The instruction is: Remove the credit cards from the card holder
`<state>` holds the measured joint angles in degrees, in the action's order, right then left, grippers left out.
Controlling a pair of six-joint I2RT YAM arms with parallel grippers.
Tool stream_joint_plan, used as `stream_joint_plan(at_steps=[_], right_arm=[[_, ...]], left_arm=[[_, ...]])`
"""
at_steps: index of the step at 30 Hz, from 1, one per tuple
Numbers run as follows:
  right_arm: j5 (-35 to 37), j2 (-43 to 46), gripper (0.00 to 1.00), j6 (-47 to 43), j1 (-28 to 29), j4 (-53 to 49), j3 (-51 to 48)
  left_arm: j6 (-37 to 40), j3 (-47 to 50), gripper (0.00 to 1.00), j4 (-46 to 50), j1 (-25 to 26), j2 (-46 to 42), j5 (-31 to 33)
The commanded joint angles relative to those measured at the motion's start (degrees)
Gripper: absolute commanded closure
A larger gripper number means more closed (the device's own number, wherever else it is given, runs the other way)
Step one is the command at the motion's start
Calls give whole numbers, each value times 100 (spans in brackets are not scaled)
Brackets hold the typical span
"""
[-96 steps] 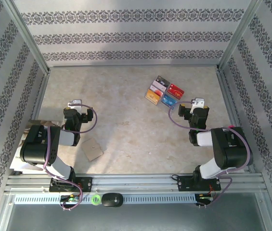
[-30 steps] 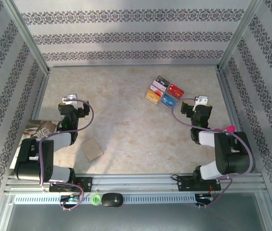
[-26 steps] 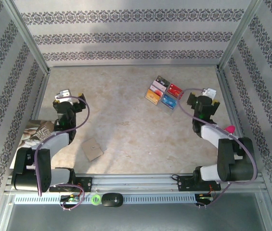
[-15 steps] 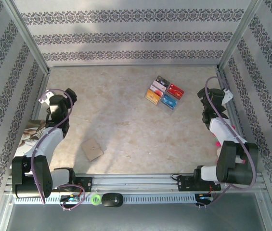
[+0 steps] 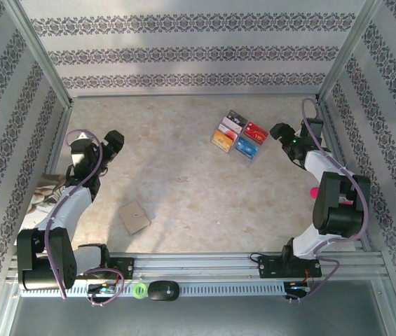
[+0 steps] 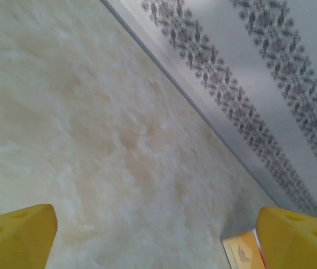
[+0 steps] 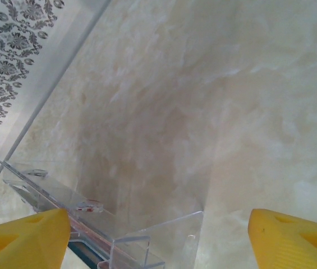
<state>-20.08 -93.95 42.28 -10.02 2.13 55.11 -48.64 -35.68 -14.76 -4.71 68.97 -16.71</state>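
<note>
The card holder [image 5: 135, 217], a small tan square, lies folded flat on the table near the front left, with nothing touching it. The credit cards are in plain view. My left gripper [image 5: 114, 140] hangs well behind the holder by the left wall, pointing right. In the left wrist view the left gripper [image 6: 157, 241] is open over bare table, its yellow fingertips [image 6: 15, 238] far apart. My right gripper [image 5: 280, 133] is at the back right, pointing left. The right gripper [image 7: 158, 241] is open, and nothing is gripped between its fingertips [image 7: 295, 238].
A clear stand [image 5: 240, 134] of several colourful cards sits at the back right, just left of the right gripper; its clear edge [image 7: 119, 232] lies between that gripper's fingers. A printed booklet [image 5: 47, 192] lies by the left wall. An orange card corner [image 6: 241, 253] shows beside the left gripper's right finger.
Both arms swung outward toward the side walls, then turned their grippers inward. The right gripper now faces the stand of cards. The card holder has not moved.
</note>
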Motion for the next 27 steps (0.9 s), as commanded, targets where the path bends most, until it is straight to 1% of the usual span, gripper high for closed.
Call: stream_joint_plan(at_steps=[1,3,4,8,12,15,20,22,23,27], right_arm=[[-333,-272,18,180,-44,33,300],[-216,-365,19,234,-37,-114,469],[-176,-451,21,235,-35,-222,575],[-176,-807,36,340,-43,-509,816],[110,-882,41,679,-44,-394,635],[67,-1085,42,711,-39,-382,826],[-473,-1762,45,445,-96,-646,1565],[-911,-2123,46,253,-114,-719,1940],[-1104,-2291,48,164,-119,-791,2133],[-1730,-2870,51,-91,-101,-900,2717]], left_arm=[[2,-203,6,367,295,240,-439],[185,-363,6,632,507,400,-349],[286,-470,6,761,640,509,-300],[733,-1240,10,1325,1289,1164,43],[970,-2331,15,1735,1811,2253,152],[1077,-3075,17,1938,2032,2916,188],[1148,-4045,19,2290,2154,3809,121],[1197,-4304,20,2455,2217,4013,110],[1207,-4332,20,2462,2239,4036,72],[1200,-4093,20,2370,2281,3967,12]])
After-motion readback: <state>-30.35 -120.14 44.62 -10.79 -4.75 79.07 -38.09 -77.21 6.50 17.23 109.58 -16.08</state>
